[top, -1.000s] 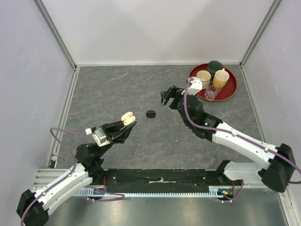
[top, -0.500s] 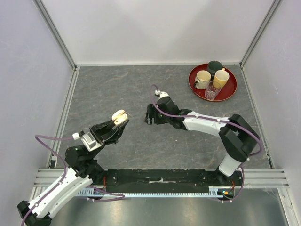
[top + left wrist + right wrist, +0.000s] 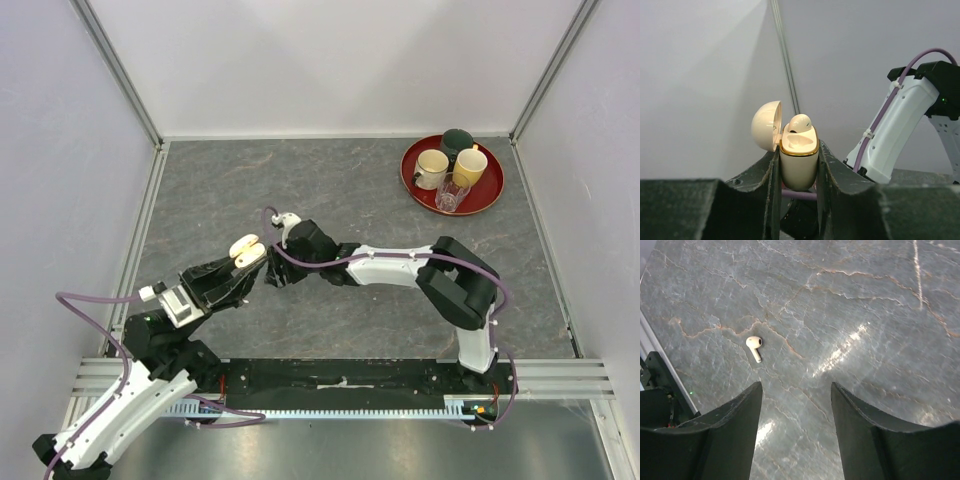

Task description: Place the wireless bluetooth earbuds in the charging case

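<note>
My left gripper [image 3: 243, 264] is shut on a cream charging case [image 3: 798, 162] and holds it upright above the table, lid open to the left. One cream-white earbud [image 3: 800, 123] sits in the far slot; the near slot is empty. The case also shows in the top view [image 3: 247, 248]. My right gripper [image 3: 273, 276] is stretched far to the left, just right of the case, open and empty [image 3: 796, 386], pointing down at the table. A second cream-white earbud [image 3: 754, 347] lies on the table beyond its left finger. No black earbuds are in view.
A red tray [image 3: 490, 195] with several cups and a glass stands at the back right. The right arm [image 3: 400, 265] lies across the table's middle. White walls and metal rails close in the table on three sides.
The right arm has swung left across the table until its gripper is beside the case, covering the small black item that lay mid-table. The left gripper has drawn back slightly left with the case.
</note>
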Robot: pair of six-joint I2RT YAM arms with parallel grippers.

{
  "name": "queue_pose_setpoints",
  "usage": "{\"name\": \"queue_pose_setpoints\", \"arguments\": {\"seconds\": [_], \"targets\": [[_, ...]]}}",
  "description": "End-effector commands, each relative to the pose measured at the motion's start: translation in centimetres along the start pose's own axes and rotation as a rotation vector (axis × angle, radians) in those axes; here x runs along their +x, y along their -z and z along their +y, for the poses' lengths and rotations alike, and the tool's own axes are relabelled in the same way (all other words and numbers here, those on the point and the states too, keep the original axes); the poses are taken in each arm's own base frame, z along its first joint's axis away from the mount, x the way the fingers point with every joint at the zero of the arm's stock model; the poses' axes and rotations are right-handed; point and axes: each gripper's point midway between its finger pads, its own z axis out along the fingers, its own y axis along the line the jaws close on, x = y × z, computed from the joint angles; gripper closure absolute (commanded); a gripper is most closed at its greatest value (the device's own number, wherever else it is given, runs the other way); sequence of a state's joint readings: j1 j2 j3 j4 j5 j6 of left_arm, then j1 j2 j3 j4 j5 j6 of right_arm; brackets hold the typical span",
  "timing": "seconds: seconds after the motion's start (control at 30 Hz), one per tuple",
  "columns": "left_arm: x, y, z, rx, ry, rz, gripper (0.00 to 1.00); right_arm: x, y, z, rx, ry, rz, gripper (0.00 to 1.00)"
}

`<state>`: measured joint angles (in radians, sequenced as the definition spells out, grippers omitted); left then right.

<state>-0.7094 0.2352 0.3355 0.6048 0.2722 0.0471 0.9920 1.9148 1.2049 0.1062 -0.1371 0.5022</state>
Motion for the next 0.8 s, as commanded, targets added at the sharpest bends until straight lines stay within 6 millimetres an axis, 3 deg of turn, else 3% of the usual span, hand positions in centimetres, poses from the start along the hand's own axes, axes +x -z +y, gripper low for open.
{"name": "queue_pose_setpoints", "arguments": {"seconds": [0.0, 0.13, 0.43, 0.77], "targets": [[-2.9, -0.4, -0.1, 0.023, -0.045, -0.054, 0.98, -1.9, -1.7, 2.4, -0.084, 0.067, -0.048, 0.36], [-3.7, -0.3, -0.1, 0.025, -0.054, -0.074, 0.98, -1.5, -3.3, 2.5, -0.089, 0.082, -0.028, 0.37], [-4.0, -0.3, -0.3, 0.035, -0.057, -0.079, 0.98, -0.8, -5.9, 4.9, -0.129, 0.147, -0.01, 0.36], [-4.4, -0.2, -0.3, 0.033, -0.058, -0.087, 0.98, 0.6, -7.2, 6.2, -0.105, 0.253, 0.03, 0.37]]}}
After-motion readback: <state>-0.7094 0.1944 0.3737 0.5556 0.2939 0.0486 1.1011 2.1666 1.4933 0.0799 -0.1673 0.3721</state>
